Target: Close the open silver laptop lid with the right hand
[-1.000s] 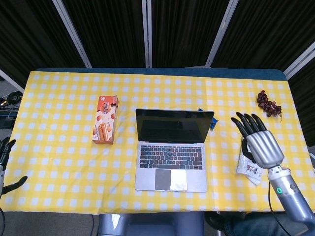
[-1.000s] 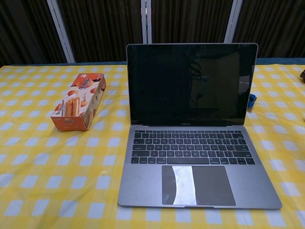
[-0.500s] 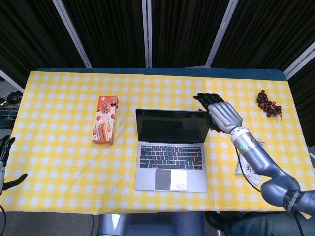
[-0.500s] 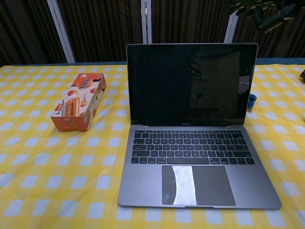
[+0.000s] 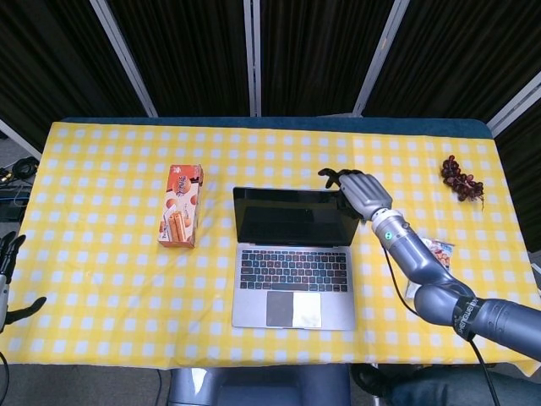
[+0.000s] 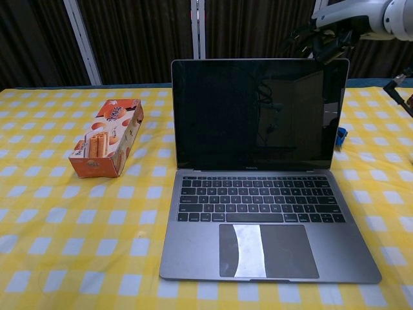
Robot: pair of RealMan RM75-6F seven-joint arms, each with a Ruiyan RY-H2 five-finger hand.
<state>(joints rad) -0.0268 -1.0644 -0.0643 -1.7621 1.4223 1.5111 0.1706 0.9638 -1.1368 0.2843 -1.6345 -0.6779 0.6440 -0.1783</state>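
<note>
Hovering with fingers loosely spread and empty behind the top right corner of the laptop (image 5: 294, 254) lid mid-table, the right hand (image 5: 355, 188) risks shoving the base crooked from an off-centre push.

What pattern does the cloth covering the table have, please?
The tablecloth is a yellow and white check, clearest in the head view.

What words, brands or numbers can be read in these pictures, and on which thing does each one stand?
None can be read for certain.
Orange cardboard snack box: a red brand word on its top, too blurred to read.
Open silver laptop: small word under the screen and key letters, too small.
White printed packet beside the right arm: print too small.
</note>
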